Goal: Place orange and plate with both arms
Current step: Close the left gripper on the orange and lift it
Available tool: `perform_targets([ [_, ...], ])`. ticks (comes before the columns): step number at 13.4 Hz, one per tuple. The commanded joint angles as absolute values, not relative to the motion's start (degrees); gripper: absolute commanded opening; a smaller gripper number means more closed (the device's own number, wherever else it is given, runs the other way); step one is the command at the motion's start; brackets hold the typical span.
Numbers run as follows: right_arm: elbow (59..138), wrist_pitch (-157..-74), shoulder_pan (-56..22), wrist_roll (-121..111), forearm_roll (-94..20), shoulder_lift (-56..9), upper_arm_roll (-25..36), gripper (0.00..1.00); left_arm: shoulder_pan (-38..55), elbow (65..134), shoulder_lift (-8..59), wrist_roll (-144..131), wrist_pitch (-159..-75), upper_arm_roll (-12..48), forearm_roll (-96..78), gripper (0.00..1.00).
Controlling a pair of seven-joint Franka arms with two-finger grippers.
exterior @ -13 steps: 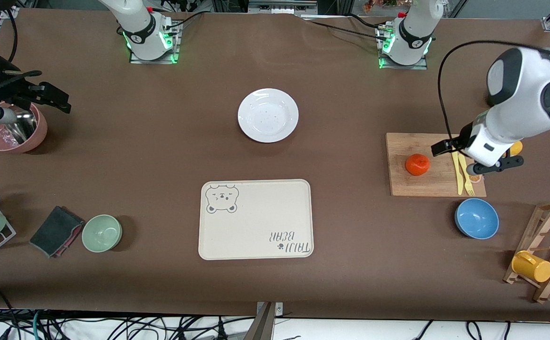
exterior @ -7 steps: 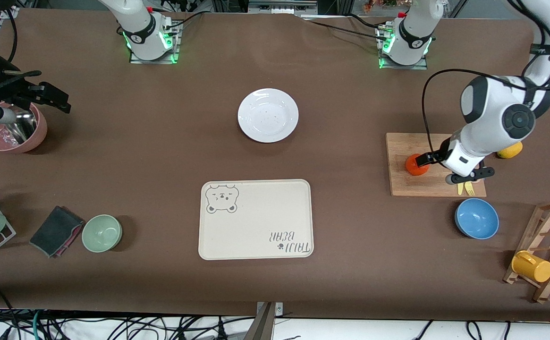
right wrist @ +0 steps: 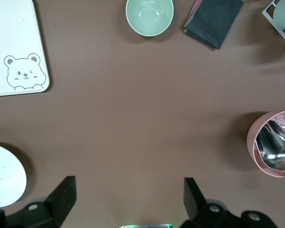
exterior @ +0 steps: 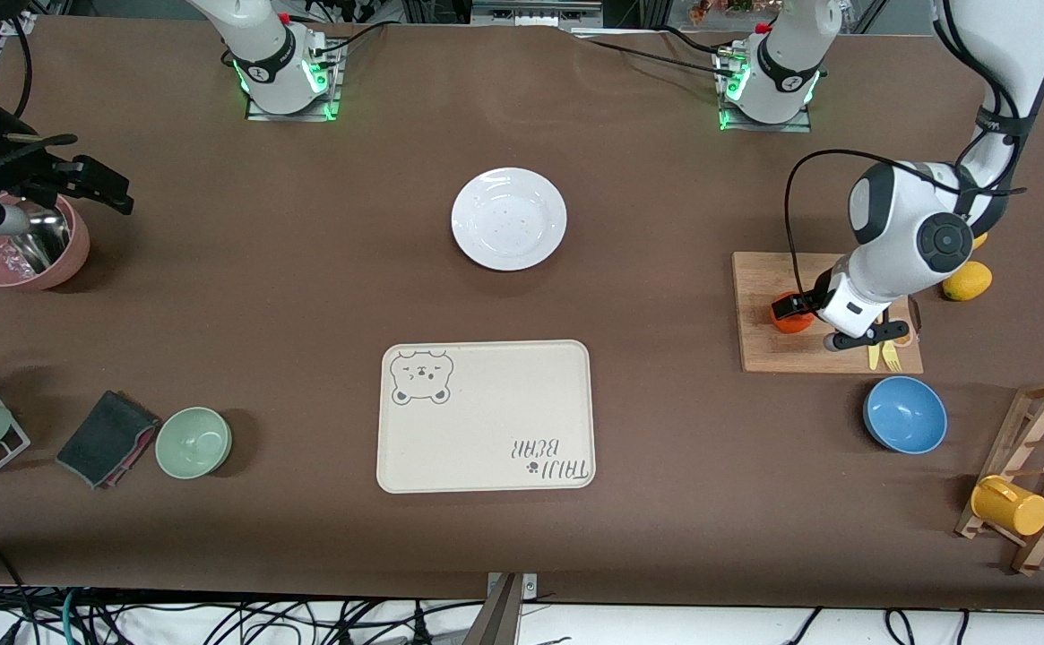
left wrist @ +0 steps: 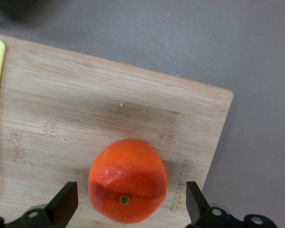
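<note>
The orange (exterior: 785, 322) sits on a wooden cutting board (exterior: 808, 356) toward the left arm's end of the table. My left gripper (exterior: 815, 321) is open and low over it. In the left wrist view the orange (left wrist: 127, 179) lies between the two spread fingers (left wrist: 62, 207), apart from both. The white plate (exterior: 509, 219) lies empty on the table, farther from the front camera than the tray; its edge also shows in the right wrist view (right wrist: 2, 175). My right gripper (exterior: 96, 184) waits, open and empty (right wrist: 128, 202), high over the right arm's end of the table.
A cream bear tray (exterior: 486, 417) lies mid-table. A yellow knife and fork (exterior: 880, 356) lie on the board, with a lemon (exterior: 967, 282) and a blue bowl (exterior: 905, 414) beside it. A mug rack (exterior: 1023, 484), green bowl (exterior: 194, 442), dark cloth (exterior: 107, 437) and pink bowl with spoon (exterior: 24, 251) stand around.
My left arm has swung in over the cutting board and come down, so its open gripper now straddles the orange. The right arm has not moved.
</note>
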State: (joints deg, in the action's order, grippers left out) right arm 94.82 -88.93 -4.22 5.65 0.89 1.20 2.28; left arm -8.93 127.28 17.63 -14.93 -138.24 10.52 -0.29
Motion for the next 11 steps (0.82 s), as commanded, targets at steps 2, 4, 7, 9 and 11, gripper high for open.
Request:
perform_targets([
  [2, 93.52, -87.71, -4.04, 4.83, 0.09, 0.88, 2.46, 1.00, -9.49, 127.79, 19.86, -14.41, -141.32, 10.72, 0.88, 1.00],
  [4, 93.52, -87.71, -4.04, 4.83, -0.09, 0.88, 2.46, 1.00, -9.49, 127.97, 20.13, -14.33, -141.68, 10.72, 0.88, 0.70],
  [7, 93.52, -87.71, -4.13, 4.83, -0.17, 0.88, 2.46, 1.00, -10.72, 128.14, 18.73, -11.79, -140.72, 10.81, 0.79, 0.00],
  [9, 93.52, -87.71, -4.04, 4.83, -0.18, 0.97, 2.46, 1.00, -10.99, 128.14, 14.61, -11.34, -137.92, 10.90, 0.36, 0.00],
  [11, 93.52, -87.71, -4.13, 4.75, -0.09, 0.88, 2.46, 1.00, -10.99, 128.14, 8.90, -11.34, -136.50, 13.34, 0.09, 0.00],
])
